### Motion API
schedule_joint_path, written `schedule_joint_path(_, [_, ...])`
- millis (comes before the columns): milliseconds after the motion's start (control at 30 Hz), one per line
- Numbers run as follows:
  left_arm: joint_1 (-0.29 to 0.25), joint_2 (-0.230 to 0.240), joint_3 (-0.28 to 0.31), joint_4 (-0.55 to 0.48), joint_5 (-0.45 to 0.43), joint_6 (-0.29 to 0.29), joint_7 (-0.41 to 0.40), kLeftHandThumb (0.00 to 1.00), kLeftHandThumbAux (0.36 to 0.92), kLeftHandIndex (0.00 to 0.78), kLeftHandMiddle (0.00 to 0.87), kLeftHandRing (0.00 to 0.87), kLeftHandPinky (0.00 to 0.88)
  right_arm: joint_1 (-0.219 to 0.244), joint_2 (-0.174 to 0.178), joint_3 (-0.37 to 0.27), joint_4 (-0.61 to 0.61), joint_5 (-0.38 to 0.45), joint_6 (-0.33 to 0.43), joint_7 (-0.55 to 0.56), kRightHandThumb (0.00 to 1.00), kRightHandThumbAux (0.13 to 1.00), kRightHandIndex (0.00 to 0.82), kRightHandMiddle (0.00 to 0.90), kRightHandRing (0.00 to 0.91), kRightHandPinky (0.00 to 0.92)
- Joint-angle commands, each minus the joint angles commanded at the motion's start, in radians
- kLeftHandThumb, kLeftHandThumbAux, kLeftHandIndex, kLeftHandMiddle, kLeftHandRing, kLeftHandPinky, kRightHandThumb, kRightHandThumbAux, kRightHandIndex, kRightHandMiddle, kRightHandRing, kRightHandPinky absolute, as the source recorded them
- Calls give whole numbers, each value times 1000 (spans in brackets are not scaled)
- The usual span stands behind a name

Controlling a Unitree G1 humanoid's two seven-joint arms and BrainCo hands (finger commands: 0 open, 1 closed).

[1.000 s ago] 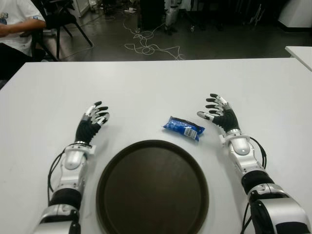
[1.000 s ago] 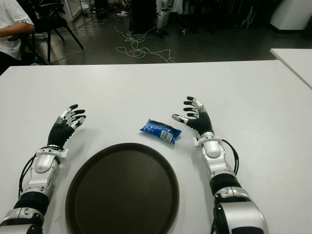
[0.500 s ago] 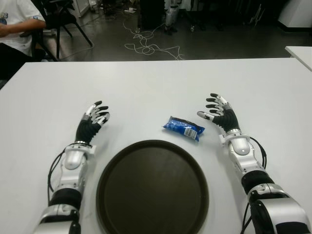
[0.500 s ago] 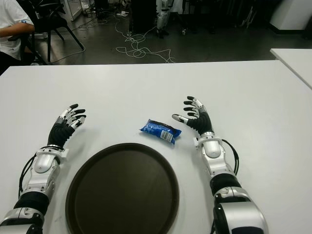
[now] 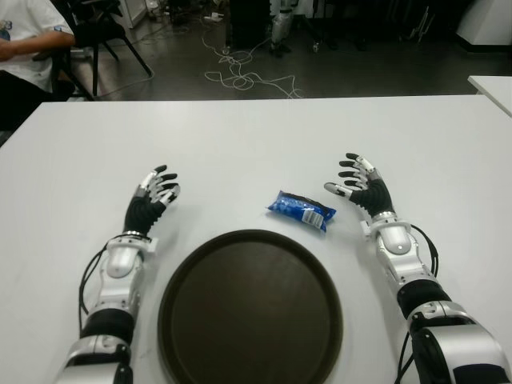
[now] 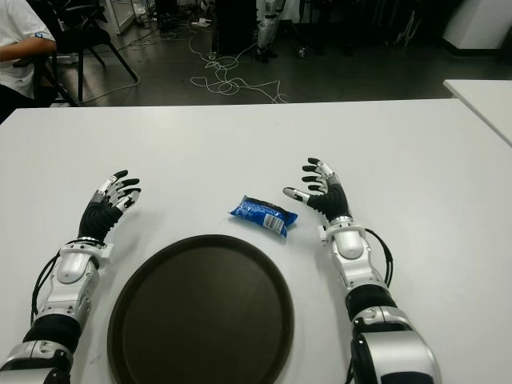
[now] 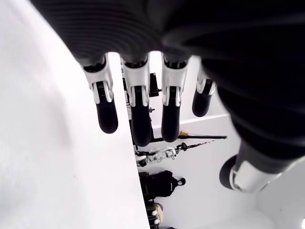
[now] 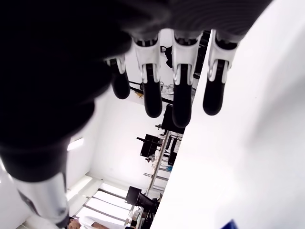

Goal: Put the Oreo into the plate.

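Oreo packet (image 5: 301, 210), blue and crinkled, lies flat on the white surface (image 5: 240, 144), just beyond the far rim of the round dark brown plate (image 5: 250, 308) and a little toward our right side of it, apart from the rim and not inside it. We see nothing lying in the plate. Our right hand (image 5: 362, 190) shows just to the right of the packet, palm turned inward toward it, thumb pointing at the wrapper but not touching it; its fingers (image 8: 181, 90) are spread and only lightly bent, holding nothing, and a small corner of blue shows at the edge of the right wrist view. Our left hand (image 5: 152, 198) shows to the left of the plate's far edge, well apart from the packet, and its fingers (image 7: 137, 112) are likewise extended and relaxed with nothing between them. Neither hand touches the surface. Beyond the far edge of the surface there is a dark floor with loose white cables (image 5: 240, 76), and at the far left corner a seated person in a white shirt (image 5: 24, 40) beside a black chair (image 5: 100, 32).
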Motion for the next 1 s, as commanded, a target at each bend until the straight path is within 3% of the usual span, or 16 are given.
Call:
schedule_joint_path(300, [-17,5,-1,33,4,-11,-4,86,584,128,225,218,195,17,-33,34,-175,-70,9,-52,0,685,171,230,211,155])
schedule_joint_path(433, [-25,7,0,49,5,-21,-6,87,585,133,227,225,215,29,-45,58,-247,-113,26,-77,0,698,158,214,198,156])
schedule_joint_path(567, [-34,7,0,68,5,-33,-12,98,595,133,230,232,225,43,-79,93,-335,-198,57,-109,0,721,129,189,190,188])
schedule_joint_path(767, [-30,-2,7,54,-7,-28,-15,109,626,141,242,241,231,64,-141,181,-606,-416,237,-96,0,716,99,150,168,182])
schedule_joint_path(900, [-29,-4,8,52,-6,-26,-9,111,631,142,243,241,228,81,-169,217,-696,-503,322,-68,0,694,81,134,142,122])
schedule_joint_path(1000, [-29,-8,9,50,-3,-21,5,107,638,142,241,238,222,69,-180,274,-771,-602,429,-4,0,669,71,123,125,99])
